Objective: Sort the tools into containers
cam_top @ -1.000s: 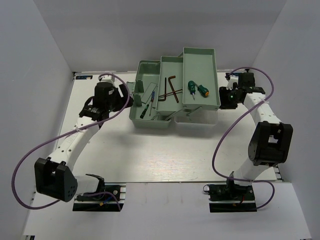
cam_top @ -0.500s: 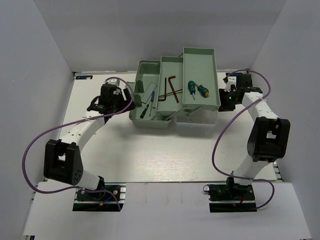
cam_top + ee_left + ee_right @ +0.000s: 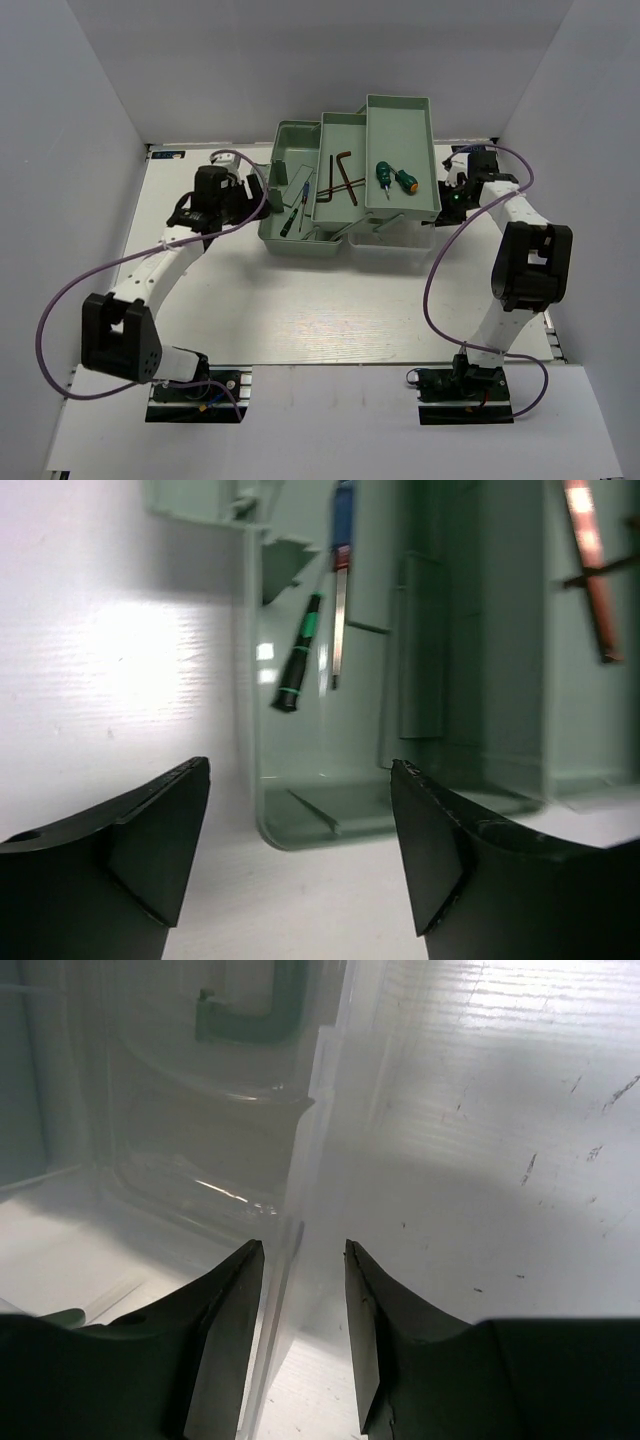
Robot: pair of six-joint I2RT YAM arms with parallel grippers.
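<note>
The pale green toolbox (image 3: 300,150) stands open at the back. Its middle tray (image 3: 345,125) holds dark L-shaped hex keys (image 3: 345,178). Its right tray (image 3: 400,110) holds two green-handled screwdrivers (image 3: 392,176). The base compartment holds two thin precision screwdrivers (image 3: 295,208), one green-and-black (image 3: 298,660) and one blue-handled (image 3: 342,520). My left gripper (image 3: 258,192) is open and empty at the box's left near corner (image 3: 300,780). My right gripper (image 3: 443,205) is open, its jaws standing either side of the translucent lid's edge (image 3: 300,1190).
The translucent lid (image 3: 390,237) lies low at the box's front right, with the green handle (image 3: 250,1020) showing through it. White walls close in the table on three sides. Purple cables loop beside both arms.
My right gripper has moved down at the toolbox's right side. My left arm has lowered its gripper at the box's left edge.
</note>
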